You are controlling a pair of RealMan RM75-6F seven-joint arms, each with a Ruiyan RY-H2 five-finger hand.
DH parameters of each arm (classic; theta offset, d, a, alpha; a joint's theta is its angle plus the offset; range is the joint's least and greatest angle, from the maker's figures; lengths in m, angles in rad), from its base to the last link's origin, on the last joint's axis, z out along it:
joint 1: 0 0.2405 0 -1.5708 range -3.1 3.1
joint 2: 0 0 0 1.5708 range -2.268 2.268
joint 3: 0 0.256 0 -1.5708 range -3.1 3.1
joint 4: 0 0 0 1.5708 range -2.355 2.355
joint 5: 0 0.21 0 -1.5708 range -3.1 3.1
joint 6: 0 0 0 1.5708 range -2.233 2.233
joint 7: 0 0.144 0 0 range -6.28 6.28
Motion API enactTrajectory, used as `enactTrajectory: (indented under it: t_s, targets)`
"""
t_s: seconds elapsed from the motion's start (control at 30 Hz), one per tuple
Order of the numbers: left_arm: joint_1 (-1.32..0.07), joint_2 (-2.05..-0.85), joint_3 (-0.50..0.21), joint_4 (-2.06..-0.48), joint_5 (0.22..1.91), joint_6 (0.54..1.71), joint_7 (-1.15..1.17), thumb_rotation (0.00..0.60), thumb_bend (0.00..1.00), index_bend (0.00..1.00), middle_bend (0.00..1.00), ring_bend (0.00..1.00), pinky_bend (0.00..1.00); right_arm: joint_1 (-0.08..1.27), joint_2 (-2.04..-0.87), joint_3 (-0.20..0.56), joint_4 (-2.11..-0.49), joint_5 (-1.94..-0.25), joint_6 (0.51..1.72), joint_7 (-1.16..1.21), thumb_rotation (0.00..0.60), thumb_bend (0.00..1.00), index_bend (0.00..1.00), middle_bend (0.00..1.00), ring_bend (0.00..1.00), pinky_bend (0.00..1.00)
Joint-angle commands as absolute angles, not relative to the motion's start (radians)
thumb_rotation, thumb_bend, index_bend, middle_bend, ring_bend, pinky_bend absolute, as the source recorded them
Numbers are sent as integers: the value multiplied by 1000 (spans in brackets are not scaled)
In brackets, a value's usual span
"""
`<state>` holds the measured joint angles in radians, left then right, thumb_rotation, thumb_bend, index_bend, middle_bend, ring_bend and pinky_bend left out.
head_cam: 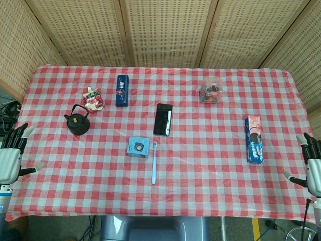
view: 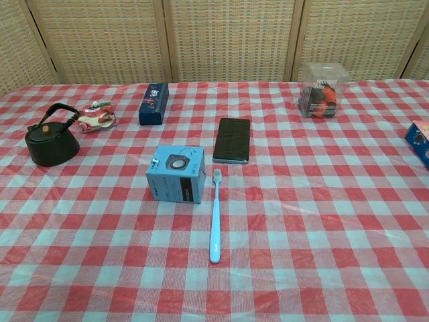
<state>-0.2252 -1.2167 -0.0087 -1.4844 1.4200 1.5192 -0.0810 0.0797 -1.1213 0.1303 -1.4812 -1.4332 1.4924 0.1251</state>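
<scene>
Both hands sit at the near corners of the worktop (head_cam: 165, 211), off the red-checked cloth's working area and well apart from everything on it. The left hand (head_cam: 11, 155) hangs at the left edge with its fingers spread and nothing in them; the right hand (head_cam: 313, 168) does the same at the right edge, fingers apart and empty. The chest view shows neither hand. Nearest the left hand is the black kettle (head_cam: 77, 122), upright, handle up, with a small red-and-white packet (head_cam: 94, 98) just behind it. Nearest the right hand is the blue biscuit pack (head_cam: 254, 139), lying flat along the right side — only its corner shows in the chest view. In the middle lie a dark phone (head_cam: 163, 119), a pale blue box (head_cam: 138, 146) with a round speaker pictured on its face, and a blue toothbrush (head_cam: 154, 163) just beside the box, head pointing away from the robot. Further back are a navy carton (head_cam: 122, 90) and a clear tub (head_cam: 209, 93) of red and dark bits. As I judge it, nothing has been started — every item lies untouched and no hand is reaching, so all the handling is left to do
</scene>
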Motion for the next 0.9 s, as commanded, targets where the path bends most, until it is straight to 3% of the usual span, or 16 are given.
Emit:
enactTrajectory:
  t_s: [0.03,0.27,0.63,0.9]
  targets:
    - [-227,-1220,-13,-1485,1428,1510,-76,600,0,0,0,0,0,78,-1120,131,-1481,-1433,1494,128,600,0,24,0,0,0]
    - [-320,-1232,-36,-1552,1516,1419,-3,600,0,0,0,0,0,76,-1119,131,-1476,-1430,1493,135,600,0,23,0,0,0]
    - [-553,-1355,-111,-1594,1515,1123,146,600,0,0,0,0,2,79,-1118,137,-1475,-1413,1482,131,600,0,23,0,0,0]
    - [-676,-1566,-159,-1446,1436,994,248,600,0,112,19,85,192,83,-1125,145,-1451,-1382,1457,138,600,0,23,0,0,0]
